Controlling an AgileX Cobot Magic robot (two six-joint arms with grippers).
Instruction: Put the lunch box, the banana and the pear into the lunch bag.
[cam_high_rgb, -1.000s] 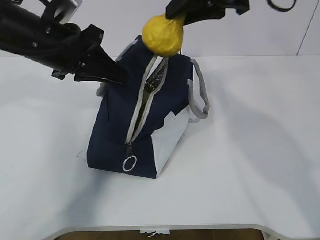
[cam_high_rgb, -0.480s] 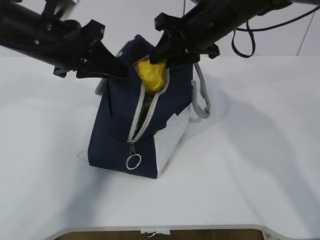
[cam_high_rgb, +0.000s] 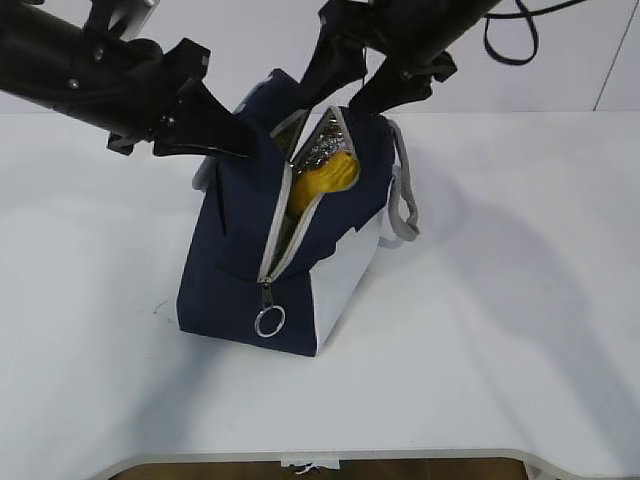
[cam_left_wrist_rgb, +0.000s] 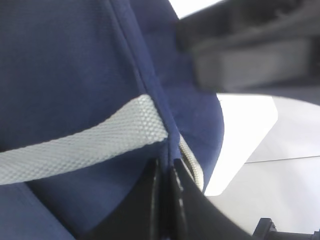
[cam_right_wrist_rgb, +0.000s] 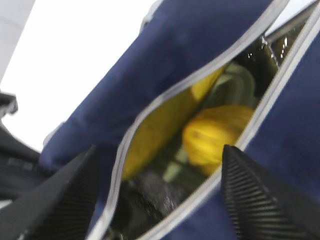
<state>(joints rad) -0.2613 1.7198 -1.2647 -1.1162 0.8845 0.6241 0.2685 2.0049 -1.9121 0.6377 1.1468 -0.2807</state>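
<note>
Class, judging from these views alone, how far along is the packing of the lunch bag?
Nearly done. The pear and banana lie inside the open lunch bag, with a pale-green shape, probably the lunch box, behind. The left gripper pinches the bag's edge; the right gripper is open above it. Left: holding still.

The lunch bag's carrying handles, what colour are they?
Light grey woven webbing handles against the navy lunch bag; clearest in the left wrist view.

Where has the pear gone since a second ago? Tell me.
Yes, it moved: the pear went down from above the lunch bag into its open zipper slit, released by the right gripper.
</note>
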